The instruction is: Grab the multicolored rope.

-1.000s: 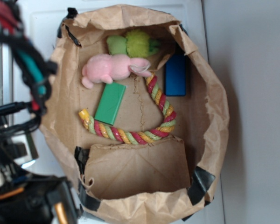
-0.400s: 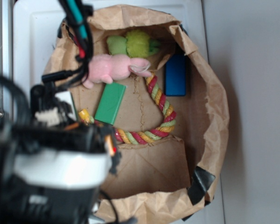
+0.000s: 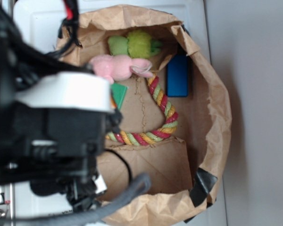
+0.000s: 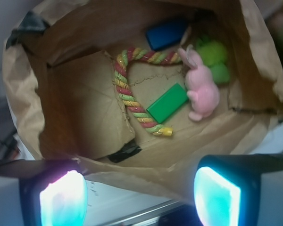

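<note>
The multicolored rope [image 3: 162,110] [image 4: 127,96], twisted in red, yellow and pale green, curves across the floor of a brown paper bag [image 3: 217,113] [image 4: 23,94]. In the wrist view its yellow end [image 4: 166,132] lies near the bag's near wall. My gripper [image 4: 139,195] is open, high over the bag's edge, with nothing between its glowing pads [image 4: 63,200]. In the exterior view the arm [image 3: 56,122] hides the rope's left part and the fingers cannot be seen.
Inside the bag lie a pink plush toy [image 3: 118,67] [image 4: 203,89], a green fuzzy plush toy [image 3: 134,44] [image 4: 214,59], a green block [image 4: 167,102] beside the rope and a blue block [image 3: 178,75] [image 4: 167,33]. The bag's crumpled walls stand up all round.
The arm has swung in from the left and now covers the bag's left side, hiding part of the green block and the rope's yellow end in the exterior view. The objects have not moved.
</note>
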`<move>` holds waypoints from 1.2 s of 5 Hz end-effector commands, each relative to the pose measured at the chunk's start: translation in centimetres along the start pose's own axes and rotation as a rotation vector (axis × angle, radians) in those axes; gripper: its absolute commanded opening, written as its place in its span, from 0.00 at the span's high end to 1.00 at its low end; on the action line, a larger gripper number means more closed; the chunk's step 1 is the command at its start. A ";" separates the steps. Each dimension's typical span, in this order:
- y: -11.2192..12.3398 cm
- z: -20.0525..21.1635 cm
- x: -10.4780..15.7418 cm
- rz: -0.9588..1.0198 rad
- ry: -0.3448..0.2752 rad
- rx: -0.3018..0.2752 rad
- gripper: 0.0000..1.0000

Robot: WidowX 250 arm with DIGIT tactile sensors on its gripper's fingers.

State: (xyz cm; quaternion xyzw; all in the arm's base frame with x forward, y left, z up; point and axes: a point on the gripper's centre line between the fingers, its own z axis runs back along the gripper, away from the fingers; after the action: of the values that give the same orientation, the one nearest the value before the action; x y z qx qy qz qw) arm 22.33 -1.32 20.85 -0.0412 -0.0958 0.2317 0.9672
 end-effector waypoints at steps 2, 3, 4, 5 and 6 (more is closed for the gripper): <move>-0.7 1.5 0.4 -0.345 0.076 -0.094 0.00; -0.9 1.4 0.6 -0.569 0.168 -0.123 0.00; -0.7 1.5 0.9 -0.678 0.149 -0.095 0.00; -0.7 1.5 0.9 -0.678 0.149 -0.095 0.00; -0.7 1.5 0.9 -0.678 0.149 -0.095 0.00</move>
State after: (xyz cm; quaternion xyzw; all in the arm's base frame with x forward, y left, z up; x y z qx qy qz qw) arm 22.49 -2.06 20.79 -0.0747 -0.0076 -0.1079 0.9913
